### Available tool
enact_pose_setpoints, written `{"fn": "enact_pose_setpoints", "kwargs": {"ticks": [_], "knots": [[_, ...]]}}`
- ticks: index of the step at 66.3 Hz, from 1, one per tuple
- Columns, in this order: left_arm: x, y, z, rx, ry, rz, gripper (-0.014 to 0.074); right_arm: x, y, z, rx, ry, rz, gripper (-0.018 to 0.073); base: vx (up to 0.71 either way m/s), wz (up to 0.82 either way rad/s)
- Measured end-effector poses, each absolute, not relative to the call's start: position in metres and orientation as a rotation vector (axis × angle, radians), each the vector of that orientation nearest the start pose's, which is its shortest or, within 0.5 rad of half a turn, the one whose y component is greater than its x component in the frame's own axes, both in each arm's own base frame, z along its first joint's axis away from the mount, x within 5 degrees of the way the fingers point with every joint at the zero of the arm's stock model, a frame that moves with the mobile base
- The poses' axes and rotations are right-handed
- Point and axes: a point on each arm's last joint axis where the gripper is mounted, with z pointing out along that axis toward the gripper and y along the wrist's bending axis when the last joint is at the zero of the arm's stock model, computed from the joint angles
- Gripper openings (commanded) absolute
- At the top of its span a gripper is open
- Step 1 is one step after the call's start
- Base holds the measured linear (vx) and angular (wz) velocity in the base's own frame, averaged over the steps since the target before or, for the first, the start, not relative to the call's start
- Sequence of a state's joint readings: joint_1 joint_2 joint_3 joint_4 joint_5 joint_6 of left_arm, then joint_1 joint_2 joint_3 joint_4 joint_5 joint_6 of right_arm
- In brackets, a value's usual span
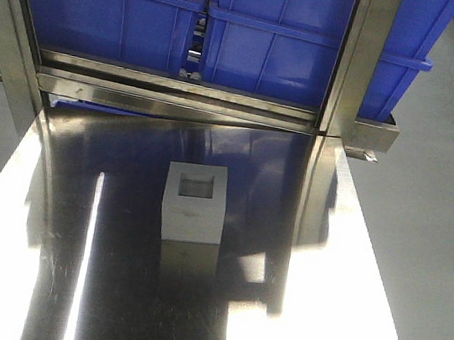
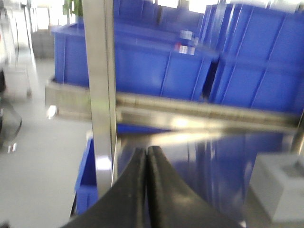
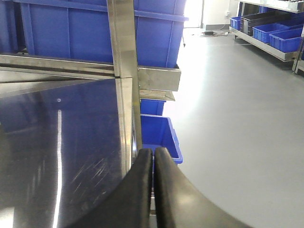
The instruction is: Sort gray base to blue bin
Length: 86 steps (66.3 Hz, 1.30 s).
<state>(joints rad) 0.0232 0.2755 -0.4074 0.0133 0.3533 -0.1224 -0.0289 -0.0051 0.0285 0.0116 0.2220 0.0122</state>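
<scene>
Gray base stands on steel table, blue bin behind.

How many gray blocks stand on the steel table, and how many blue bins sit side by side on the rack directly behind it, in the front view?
gray base: 1
blue bins: 2
Total: 3
</scene>
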Motion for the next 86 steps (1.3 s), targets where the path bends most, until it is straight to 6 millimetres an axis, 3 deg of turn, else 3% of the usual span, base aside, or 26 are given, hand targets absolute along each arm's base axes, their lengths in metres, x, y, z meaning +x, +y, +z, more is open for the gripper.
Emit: {"fn": "enact_pose_setpoints", "kwargs": {"ticks": [13, 22, 30, 37, 45, 72, 86], "knots": [[0.088, 0.003, 0.297, -0.122, 1.833, -0.053, 0.0008, 0.056, -0.001, 0.184, 0.043, 1.728, -0.002, -0.0005, 0.0, 0.0], [0.09, 0.003, 0.296, -0.122, 1.846, -0.052, 0.0116, 0.056, -0.001, 0.184, 0.043, 1.728, -0.002, -0.0005, 0.0, 0.0], [0.089, 0.003, 0.295, -0.123, 1.855, -0.052, 0.0315, 0.056, -0.001, 0.184, 0.043, 1.728, -0.002, -0.0005, 0.0, 0.0], [0.089, 0.003, 0.294, -0.124, 1.865, -0.051, 0.0547, 0.056, -0.001, 0.184, 0.043, 1.728, -0.002, -0.0005, 0.0, 0.0], [0.089, 0.003, 0.294, -0.124, 1.868, -0.051, 0.0732, 0.056, -0.001, 0.184, 0.043, 1.728, -0.002, -0.0005, 0.0, 0.0], [0.092, 0.002, 0.299, -0.11, 1.858, -0.046, 0.0631, 0.056, -0.001, 0.184, 0.043, 1.728, -0.002, -0.0005, 0.0, 0.0], [0.122, -0.001, 0.328, -0.001, 1.892, -0.028, 0.0584, 0.056, -0.001, 0.184, 0.043, 1.728, -0.002, -0.0005, 0.0, 0.0]]}}
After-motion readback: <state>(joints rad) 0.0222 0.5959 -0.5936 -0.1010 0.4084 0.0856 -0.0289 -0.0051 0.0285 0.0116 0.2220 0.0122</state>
